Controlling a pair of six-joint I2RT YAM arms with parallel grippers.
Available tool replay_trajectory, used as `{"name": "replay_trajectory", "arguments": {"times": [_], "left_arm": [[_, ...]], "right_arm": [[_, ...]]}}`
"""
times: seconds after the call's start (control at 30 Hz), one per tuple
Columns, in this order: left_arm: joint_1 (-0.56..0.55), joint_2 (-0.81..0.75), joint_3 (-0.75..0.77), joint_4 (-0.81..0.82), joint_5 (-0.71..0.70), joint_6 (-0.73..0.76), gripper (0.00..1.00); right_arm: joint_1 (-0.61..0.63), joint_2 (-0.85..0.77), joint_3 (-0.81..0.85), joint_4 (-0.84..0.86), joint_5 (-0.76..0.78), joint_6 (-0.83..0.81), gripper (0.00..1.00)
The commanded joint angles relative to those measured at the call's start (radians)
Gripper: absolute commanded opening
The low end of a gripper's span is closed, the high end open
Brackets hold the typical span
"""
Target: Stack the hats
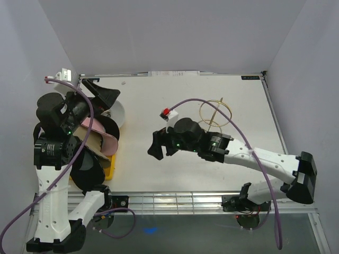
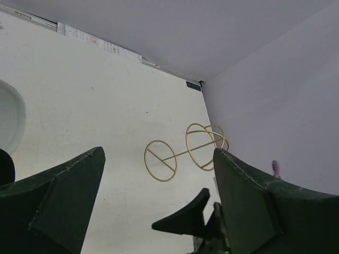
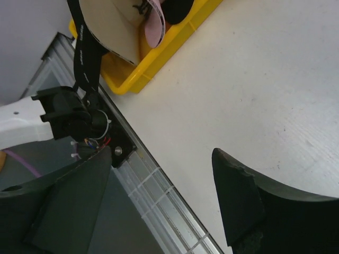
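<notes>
Top external view: overlapping caps [image 1: 100, 133] are seen on the yellow tray [image 1: 109, 172] (far left); the left gripper [image 2: 158, 153] and right gripper [image 3: 160, 153] are spread wide, nothing gripped.

Both arms wore white link shells between black joint housings. The left arm [image 1: 53, 190] and the right arm [image 1: 265, 159] each trailed a purple cable [image 1: 197, 100]. Small green lights glowed at the wrists. The fingers [image 2: 254, 206] were dark, wedge-shaped, and scuffed pale along their edges.
</notes>
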Motion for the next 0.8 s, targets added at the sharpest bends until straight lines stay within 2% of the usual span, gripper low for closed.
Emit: {"name": "replay_trajectory", "arguments": {"times": [0.0,0.23,0.33,0.43,0.5,0.63,0.77], "left_arm": [[-0.001,-0.057,0.053,-0.086,-0.092,-0.042,0.93],[-0.002,-0.104,0.187,-0.302,-0.208,-0.063,0.92],[-0.002,-0.101,0.305,-0.439,-0.196,-0.067,0.91],[-0.002,-0.050,0.502,-0.586,-0.202,-0.045,0.91],[-0.002,-0.050,0.610,-0.619,-0.193,-0.044,0.91],[-0.002,-0.082,0.658,-0.669,-0.161,-0.059,0.91],[-0.002,-0.126,0.607,-0.686,-0.147,-0.064,0.91]], "right_arm": [[0.096,0.093,0.058,0.167,0.087,0.009,0.79],[0.222,0.406,0.277,0.215,0.079,-0.029,0.71],[0.247,0.503,0.365,0.228,0.056,-0.040,0.68],[0.268,0.576,0.408,0.254,0.033,-0.035,0.66],[0.280,0.615,0.457,0.256,0.018,-0.031,0.65],[0.299,0.727,0.543,0.284,-0.007,-0.032,0.63],[0.317,0.788,0.600,0.293,0.002,-0.020,0.62]]}}
